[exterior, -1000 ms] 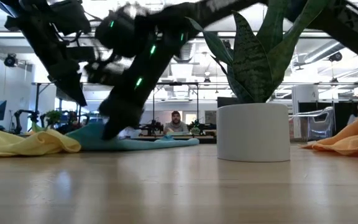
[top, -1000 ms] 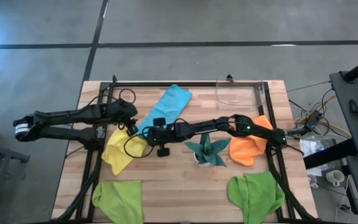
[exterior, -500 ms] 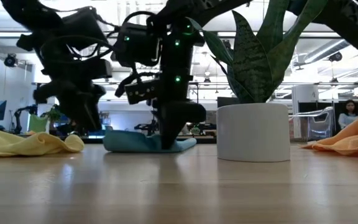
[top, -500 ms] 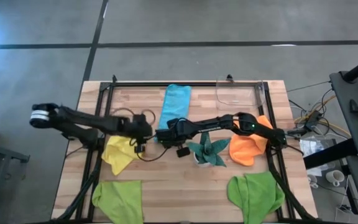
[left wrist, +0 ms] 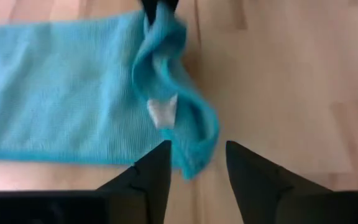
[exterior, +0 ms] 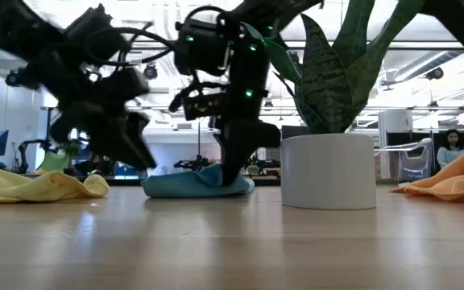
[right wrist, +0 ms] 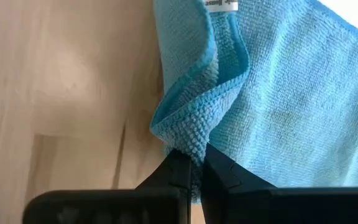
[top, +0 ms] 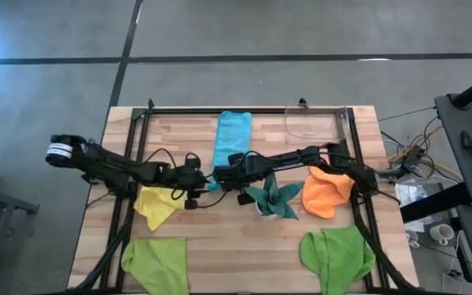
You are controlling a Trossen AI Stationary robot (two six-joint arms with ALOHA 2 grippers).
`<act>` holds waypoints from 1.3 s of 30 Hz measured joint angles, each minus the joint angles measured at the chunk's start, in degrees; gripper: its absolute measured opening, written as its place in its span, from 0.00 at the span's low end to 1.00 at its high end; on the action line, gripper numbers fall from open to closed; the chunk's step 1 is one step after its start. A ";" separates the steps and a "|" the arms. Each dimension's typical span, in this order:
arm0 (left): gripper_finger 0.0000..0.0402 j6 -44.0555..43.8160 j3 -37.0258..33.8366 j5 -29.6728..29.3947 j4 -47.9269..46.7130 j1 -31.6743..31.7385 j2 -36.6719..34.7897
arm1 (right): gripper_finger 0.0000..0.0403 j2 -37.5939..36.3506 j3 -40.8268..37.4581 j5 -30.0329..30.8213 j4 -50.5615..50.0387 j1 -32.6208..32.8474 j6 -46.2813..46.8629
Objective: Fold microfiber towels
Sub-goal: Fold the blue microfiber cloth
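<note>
your right gripper [right wrist: 191, 163] pinches a corner of the light blue towel [top: 231, 138] lying mid-table toward the far edge; your left gripper [left wrist: 194, 163] hangs parted just beside it. a potted plant [exterior: 329, 165] stands on the wooden table [top: 220, 238].

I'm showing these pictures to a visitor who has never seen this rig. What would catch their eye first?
Probably the two dark arms meeting at the table's middle over the light blue towel: the right gripper pinches a raised corner of it, while the left gripper sits open just beside that fold. Next, the bright cloths around them: the yellow towel at left, the orange towel at right, and the potted plant looming large in the low view.
</note>
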 joint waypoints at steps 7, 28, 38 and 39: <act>0.54 0.47 -2.14 -3.06 11.10 0.06 5.43 | 0.02 -6.49 -8.01 -0.31 7.66 0.19 2.02; 0.61 -6.11 1.41 4.61 11.97 -1.93 7.74 | 0.02 -7.17 -9.58 0.02 7.63 0.06 5.60; 0.61 -6.11 1.53 -3.86 7.57 -4.02 6.51 | 0.02 -7.19 -9.62 0.28 7.10 0.06 8.68; 0.61 -6.16 1.63 -3.88 9.30 -4.25 7.56 | 0.02 -7.19 -9.68 0.28 7.10 0.06 9.17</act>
